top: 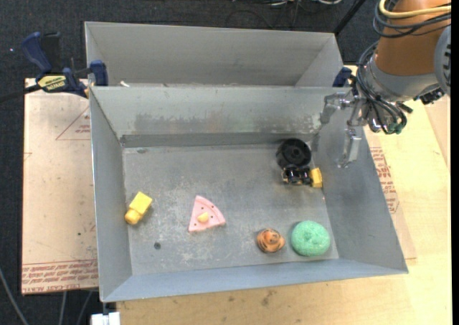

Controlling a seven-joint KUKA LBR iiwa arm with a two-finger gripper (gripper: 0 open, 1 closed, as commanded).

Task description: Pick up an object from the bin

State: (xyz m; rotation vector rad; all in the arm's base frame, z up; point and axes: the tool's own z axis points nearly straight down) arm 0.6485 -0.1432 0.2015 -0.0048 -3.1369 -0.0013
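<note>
End effector (343, 133) beside black toy (293, 152).

The gripper (340, 137) hangs over the right slope of the grey bin (215, 105), jaws apart. Nearest it, just to its left, lies a black round toy (293, 152) with a yellow end. Spread along the front are a green ball (310, 238), an orange knob (270, 240), a pink wedge (205, 216) and a yellow block (138, 208).
</note>
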